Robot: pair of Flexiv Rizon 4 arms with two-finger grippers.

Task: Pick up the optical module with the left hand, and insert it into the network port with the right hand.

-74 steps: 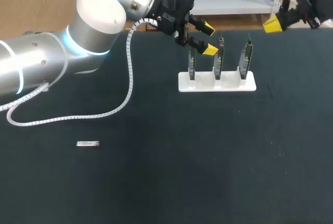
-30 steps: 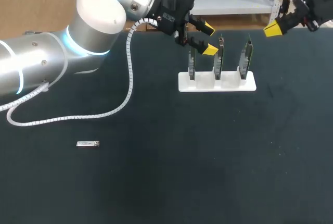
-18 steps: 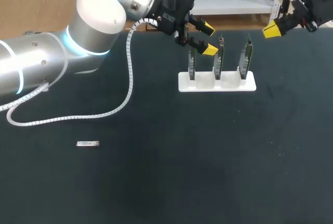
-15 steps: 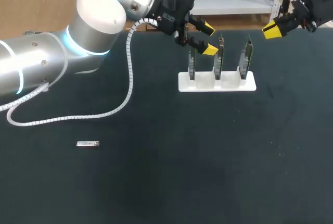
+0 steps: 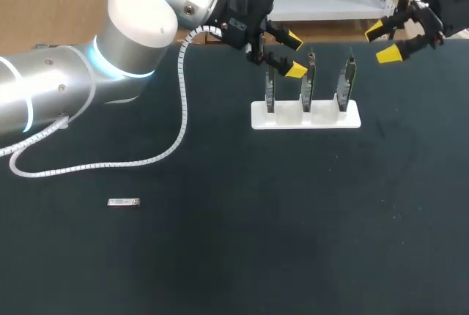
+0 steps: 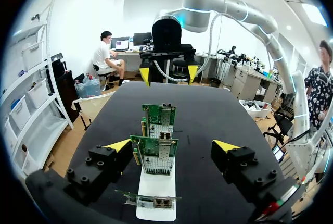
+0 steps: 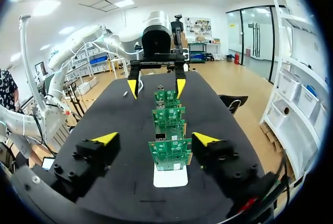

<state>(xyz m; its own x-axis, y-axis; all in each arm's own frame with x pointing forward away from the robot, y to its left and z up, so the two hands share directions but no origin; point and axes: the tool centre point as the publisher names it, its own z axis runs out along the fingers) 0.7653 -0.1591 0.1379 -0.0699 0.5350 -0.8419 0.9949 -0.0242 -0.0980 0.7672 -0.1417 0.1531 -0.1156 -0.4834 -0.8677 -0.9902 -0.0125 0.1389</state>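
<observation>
1. The left tool [image 5: 294, 55] hovers open, empty, beside the cards [image 5: 308, 80].
2. The right tool [image 5: 382, 42] hangs open at the surface's [image 5: 293, 242] far right.
3. The module [image 5: 123, 202] lies well apart, toward the left.

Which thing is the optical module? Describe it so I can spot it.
On the black table, find the looping white cable by the silver left arm. Below it lies the optical module: a tiny flat silver bar, alone, far from the white stand of green boards.
</observation>
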